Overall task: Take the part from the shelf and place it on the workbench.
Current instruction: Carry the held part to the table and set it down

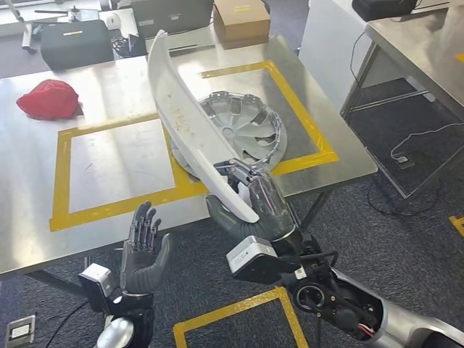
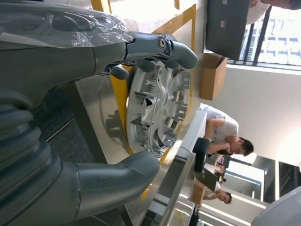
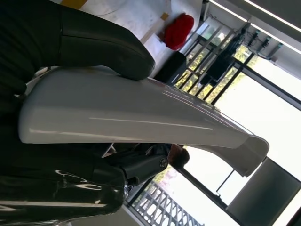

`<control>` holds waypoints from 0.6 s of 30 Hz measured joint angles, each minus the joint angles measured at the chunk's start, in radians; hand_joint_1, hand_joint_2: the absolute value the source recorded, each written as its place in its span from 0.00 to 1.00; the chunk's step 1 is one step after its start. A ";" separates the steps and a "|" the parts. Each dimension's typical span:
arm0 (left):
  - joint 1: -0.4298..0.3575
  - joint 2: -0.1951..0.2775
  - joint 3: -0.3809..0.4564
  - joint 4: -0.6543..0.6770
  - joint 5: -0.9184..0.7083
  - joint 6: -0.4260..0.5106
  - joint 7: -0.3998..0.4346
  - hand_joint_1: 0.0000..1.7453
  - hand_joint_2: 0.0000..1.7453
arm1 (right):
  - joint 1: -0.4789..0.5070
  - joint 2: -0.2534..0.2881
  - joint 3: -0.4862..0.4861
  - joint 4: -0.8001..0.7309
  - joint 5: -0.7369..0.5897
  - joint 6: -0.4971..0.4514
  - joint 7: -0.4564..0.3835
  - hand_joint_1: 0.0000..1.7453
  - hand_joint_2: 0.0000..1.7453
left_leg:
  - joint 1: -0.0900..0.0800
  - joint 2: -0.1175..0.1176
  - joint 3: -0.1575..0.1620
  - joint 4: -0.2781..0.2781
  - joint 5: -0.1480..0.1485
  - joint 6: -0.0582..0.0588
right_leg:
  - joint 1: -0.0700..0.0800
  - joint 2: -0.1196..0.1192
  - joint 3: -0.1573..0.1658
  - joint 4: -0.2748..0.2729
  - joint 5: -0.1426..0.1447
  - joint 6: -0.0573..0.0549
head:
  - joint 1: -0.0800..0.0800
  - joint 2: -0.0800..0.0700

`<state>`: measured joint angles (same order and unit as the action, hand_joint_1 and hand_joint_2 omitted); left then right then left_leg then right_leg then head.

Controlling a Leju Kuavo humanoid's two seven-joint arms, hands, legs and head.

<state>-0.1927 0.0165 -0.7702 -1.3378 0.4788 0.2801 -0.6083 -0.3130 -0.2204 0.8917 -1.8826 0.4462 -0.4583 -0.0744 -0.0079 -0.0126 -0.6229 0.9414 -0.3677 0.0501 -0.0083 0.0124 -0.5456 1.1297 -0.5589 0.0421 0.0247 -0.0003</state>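
Long white curved part (image 1: 185, 119), glossy, gripped by right hand (image 1: 257, 206)

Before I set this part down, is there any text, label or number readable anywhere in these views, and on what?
No text can be read.
White part: faint dark marks on its face, too blurred to read.
Cardboard box: a yellow label, too small to read.
Black case: a yellow strip, nothing legible.
Hubcap: no lettering seen.

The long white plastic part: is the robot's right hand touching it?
Touching. The right wrist view shows the right hand wrapped around the long white plastic part, thumb pressed on top.
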 joint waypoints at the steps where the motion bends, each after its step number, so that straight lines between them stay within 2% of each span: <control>1: -0.002 -0.001 0.000 0.003 0.002 -0.004 -0.001 0.00 1.00 | -0.007 0.000 0.007 0.000 -0.008 0.015 -0.001 1.00 1.00 | 0.000 0.000 0.008 0.000 -0.007 0.002 | -0.001 -0.001 -0.043 0.065 -0.030 0.004 | 0.005 0.000; 2: -0.003 -0.002 0.000 0.007 0.002 -0.006 -0.001 0.00 1.00 | -0.013 0.000 0.014 0.001 -0.015 0.029 -0.001 1.00 1.00 | 0.000 0.000 0.016 0.000 -0.015 0.002 | -0.001 -0.002 -0.078 0.109 -0.055 0.007 | 0.010 0.000; 3: -0.003 -0.002 0.000 0.010 0.002 -0.009 -0.002 0.00 1.00 | -0.019 0.000 0.021 0.002 -0.021 0.042 -0.001 1.00 1.00 | 0.000 -0.001 0.025 0.000 -0.023 0.002 | -0.002 -0.003 -0.100 0.122 -0.064 0.009 | 0.014 0.000; 4: -0.003 -0.002 0.000 0.013 0.002 -0.012 -0.002 0.00 1.00 | -0.025 0.000 0.027 0.002 -0.027 0.054 -0.001 1.00 1.00 | 0.000 -0.002 0.035 0.000 -0.030 0.000 | -0.002 -0.003 -0.105 0.100 -0.047 0.009 | 0.018 0.000; 5: -0.005 -0.003 0.000 0.016 0.002 -0.014 -0.001 0.00 1.00 | -0.032 0.000 0.032 0.003 -0.032 0.065 -0.001 1.00 1.00 | 0.000 -0.004 0.047 0.000 -0.038 -0.001 | -0.001 -0.003 -0.095 0.044 -0.001 0.007 | 0.023 0.000; 6: -0.007 -0.005 0.000 0.019 0.002 -0.018 -0.001 0.00 1.00 | -0.040 0.000 0.037 0.003 -0.036 0.074 -0.001 1.00 1.00 | 0.000 -0.005 0.056 0.000 -0.045 -0.004 | -0.001 -0.003 -0.077 -0.031 0.059 0.004 | 0.027 0.000; 7: -0.011 -0.007 0.000 0.023 0.002 -0.023 0.000 0.00 1.00 | -0.049 0.000 0.042 0.004 -0.041 0.084 -0.001 1.00 1.00 | -0.001 -0.006 0.063 0.001 -0.051 -0.007 | 0.001 -0.003 -0.061 -0.098 0.101 0.001 | 0.030 0.000; 8: -0.015 -0.009 0.000 0.028 0.002 -0.027 0.000 0.00 1.00 | -0.058 0.000 0.048 0.005 -0.045 0.094 -0.002 1.00 1.00 | -0.002 -0.007 0.065 0.002 -0.055 -0.010 | 0.003 -0.004 -0.046 -0.147 0.129 -0.005 | 0.032 0.000; 9: -0.019 -0.011 0.000 0.032 0.002 -0.032 0.001 0.00 1.00 | -0.067 0.000 0.054 0.006 -0.049 0.104 -0.004 1.00 1.00 | -0.003 -0.008 0.064 0.004 -0.057 -0.014 | 0.006 -0.004 -0.040 -0.172 0.141 -0.011 | 0.033 0.000; 11: -0.024 -0.014 0.000 0.041 0.001 -0.038 0.002 0.00 1.00 | -0.085 0.002 0.068 0.008 -0.056 0.122 -0.007 1.00 1.00 | -0.006 -0.009 0.059 0.009 -0.059 -0.014 | 0.006 -0.003 -0.034 -0.179 0.146 -0.015 | 0.030 0.000; 13: -0.027 -0.016 0.000 0.048 0.000 -0.039 0.001 0.00 1.00 | -0.103 0.004 0.081 0.011 -0.059 0.134 -0.010 1.00 1.00 | -0.007 -0.008 0.058 0.009 -0.060 -0.008 | 0.005 -0.001 -0.033 -0.180 0.152 -0.012 | 0.024 0.000; 18: -0.034 -0.017 0.000 0.057 -0.004 -0.040 -0.001 0.00 1.00 | -0.149 0.012 0.105 0.018 -0.061 0.144 -0.011 1.00 1.00 | -0.006 -0.008 0.065 -0.004 -0.060 -0.009 | 0.007 0.000 -0.033 -0.181 0.148 -0.018 | 0.006 0.000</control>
<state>-0.2266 -0.0005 -0.7702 -1.2807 0.4751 0.2403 -0.6088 -0.4618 -0.2086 0.9972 -1.8646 0.3851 -0.3145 -0.0856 -0.0143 -0.0206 -0.5583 0.9371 -0.4275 0.0411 -0.0018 0.0124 -0.5785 0.9488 -0.4108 0.0240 0.0311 -0.0004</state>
